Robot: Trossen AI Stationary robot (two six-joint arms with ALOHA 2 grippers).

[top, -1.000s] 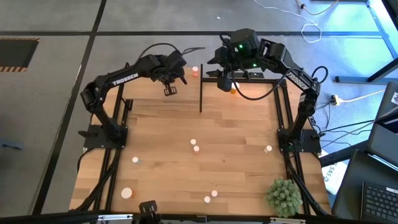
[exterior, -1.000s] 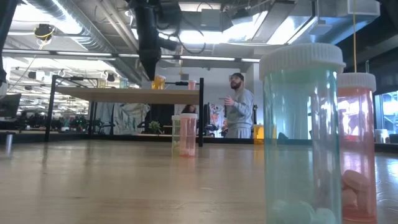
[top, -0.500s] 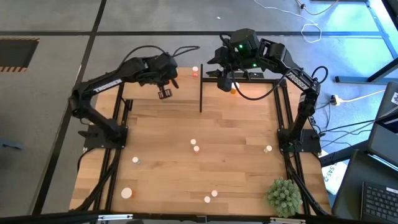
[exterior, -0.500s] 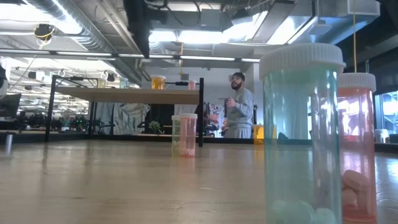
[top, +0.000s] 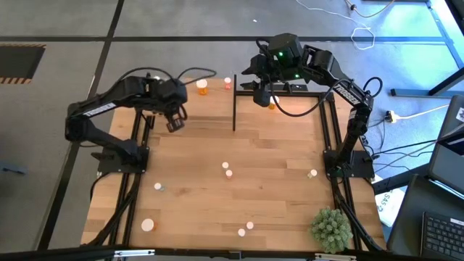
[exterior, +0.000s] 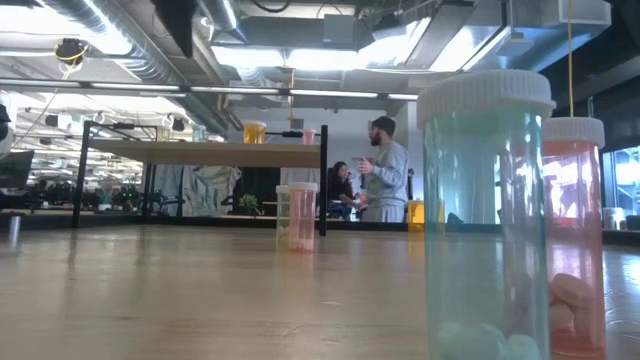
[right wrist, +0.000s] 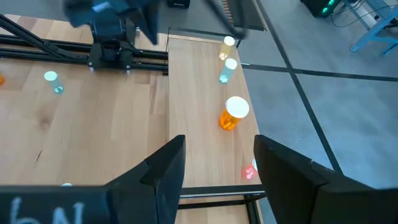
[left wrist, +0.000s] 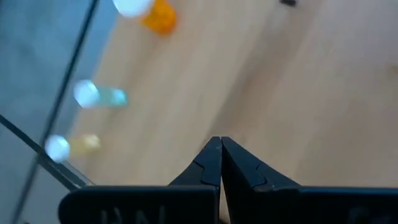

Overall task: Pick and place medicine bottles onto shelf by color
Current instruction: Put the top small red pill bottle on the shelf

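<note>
The shelf (exterior: 200, 152) stands at the table's far edge. An orange bottle (top: 202, 87) and a reddish bottle (top: 228, 83) stand on it; both show in the low view too, the orange one (exterior: 255, 131) left of the reddish one (exterior: 308, 136). My left gripper (top: 174, 125) is shut and empty, above the table's far left; its wrist view (left wrist: 221, 146) shows the fingertips closed together. My right gripper (top: 261, 98) hovers just right of the shelf's right end, open and empty (right wrist: 217, 168), near another orange bottle (right wrist: 230, 115). Several small bottles stand upright on the table, among them a pair (top: 227, 170) at mid-table.
A black post (top: 234, 112) stands at the shelf's right end. A spiky green plant ball (top: 331, 228) sits at the near right corner. A pale green bottle (exterior: 485, 220) and a reddish bottle (exterior: 575, 240) stand close to the low camera. People show in the room behind.
My left gripper has drawn away from the shelf, toward the table's left and near edges. The orange bottle that its arm covered in the high view now shows, standing on the shelf. My right arm has kept still.
</note>
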